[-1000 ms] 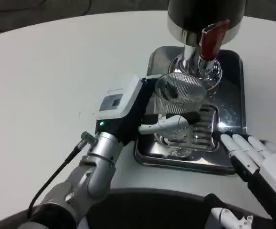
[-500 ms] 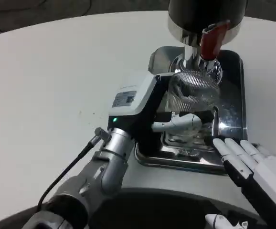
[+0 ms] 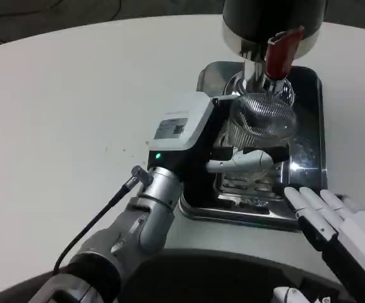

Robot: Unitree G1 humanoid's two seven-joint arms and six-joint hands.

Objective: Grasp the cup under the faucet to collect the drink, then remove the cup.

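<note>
So that drink lands inside, the left hand (image 3: 233, 158) holds the cup (image 3: 259, 123) under the faucet (image 3: 277, 53), upper right; the right hand (image 3: 334, 218) waits, fingers apart and holding nothing.

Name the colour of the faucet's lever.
Red, seen in the head view: the lever above the cup.

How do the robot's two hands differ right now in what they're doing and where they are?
The left hand reaches over the metal tray and grips the clear cup below the red tap; the right hand holds nothing. The left hand's fingers wrap the cup; the right hand's fingers lie straight and apart near the tray's front corner. Both are white and black.
</note>
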